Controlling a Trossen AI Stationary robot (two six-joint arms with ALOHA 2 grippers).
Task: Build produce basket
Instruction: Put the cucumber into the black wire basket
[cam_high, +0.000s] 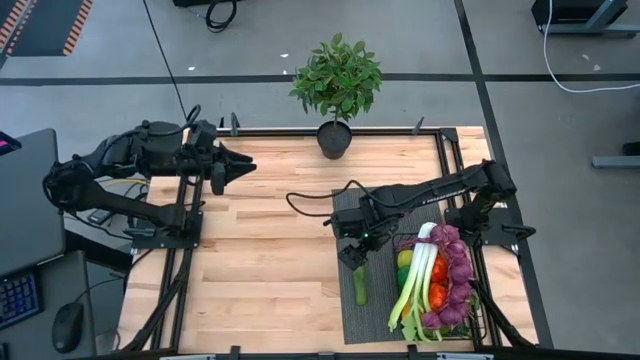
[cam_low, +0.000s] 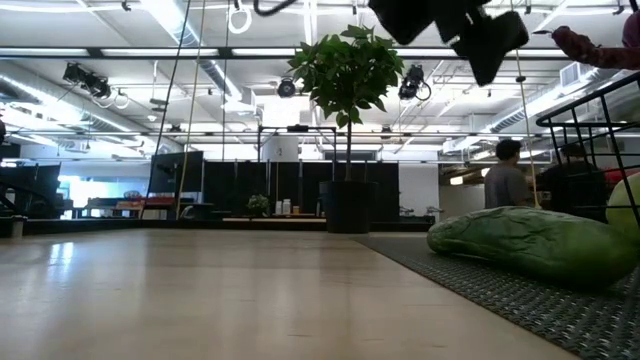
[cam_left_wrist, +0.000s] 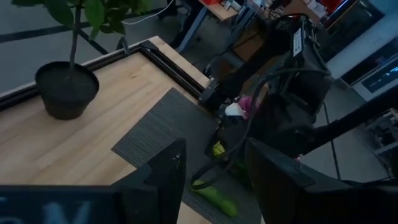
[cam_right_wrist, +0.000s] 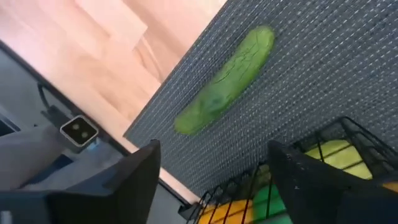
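Observation:
A green cucumber (cam_high: 360, 286) lies on its side on the dark ribbed mat (cam_high: 365, 320), just left of the black wire basket (cam_high: 482, 318); it also shows in the right wrist view (cam_right_wrist: 227, 81) and the low view (cam_low: 530, 243). The basket holds a leek (cam_high: 418, 278), purple onions (cam_high: 458, 270), and red, orange and green pieces. My right gripper (cam_high: 352, 254) is open above the mat, at the cucumber's far end, touching nothing. My left gripper (cam_high: 240, 166) is open, raised at the table's far left.
A leafy plant in a black pot (cam_high: 335, 138) stands at the table's far edge, centre. Bare wood (cam_high: 260, 270) lies between the arms. People show in the room beyond the table in the low view (cam_low: 507, 175).

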